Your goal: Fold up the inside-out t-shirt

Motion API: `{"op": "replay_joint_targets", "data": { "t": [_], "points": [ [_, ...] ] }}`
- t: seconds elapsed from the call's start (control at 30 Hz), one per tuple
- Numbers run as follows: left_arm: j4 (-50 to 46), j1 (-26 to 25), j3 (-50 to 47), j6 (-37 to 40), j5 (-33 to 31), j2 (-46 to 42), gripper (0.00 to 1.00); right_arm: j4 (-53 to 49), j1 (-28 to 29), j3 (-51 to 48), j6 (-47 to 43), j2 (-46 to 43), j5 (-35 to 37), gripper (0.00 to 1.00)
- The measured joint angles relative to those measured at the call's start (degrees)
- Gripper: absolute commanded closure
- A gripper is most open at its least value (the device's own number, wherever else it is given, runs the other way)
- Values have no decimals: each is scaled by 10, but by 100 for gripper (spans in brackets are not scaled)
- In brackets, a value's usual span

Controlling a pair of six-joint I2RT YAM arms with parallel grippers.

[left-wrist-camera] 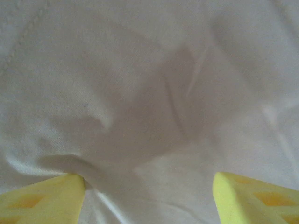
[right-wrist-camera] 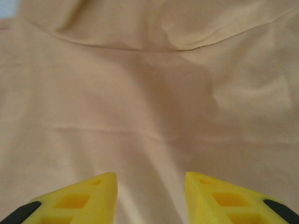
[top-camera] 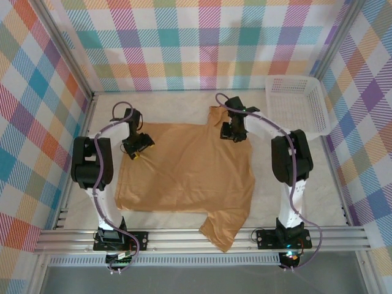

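1. One tan short-sleeved cloth t-shirt lies flat on the white table.
2. Bent forward, left arm places left gripper at its far-left corner, jaws apart.
3. Likewise right arm; right gripper over far-right shoulder, jaws apart, empty.

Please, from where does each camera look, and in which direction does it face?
Top external: above and behind the arms, facing down on the table; shows t-shirt, basket, left arm and right arm.
Left wrist: on the left arm, facing down close at pale cloth; left tool open at the bottom edge.
Right wrist: on the right arm, facing down close at the t-shirt; right tool open at the bottom edge.
Shared: top and right wrist both show the t-shirt.
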Motion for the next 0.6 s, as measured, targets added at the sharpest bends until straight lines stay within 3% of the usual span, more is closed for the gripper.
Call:
{"op": "replay_joint_targets", "data": {
  "t": [0.13,0.47,0.53,0.6],
  "points": [
    [-1,9,81,0,-11,62,27,-26,-29,114,2,107,-7,58],
    [-1,18,278,0,-28,191,27,-148,-82,662,-4,417,-5,59],
    [0,22,302,0,-26,204,27,-153,-93,706,-4,442,-20,59],
    [-1,24,305,0,-22,205,27,-148,-102,681,-4,430,-31,59]
  ]
}}
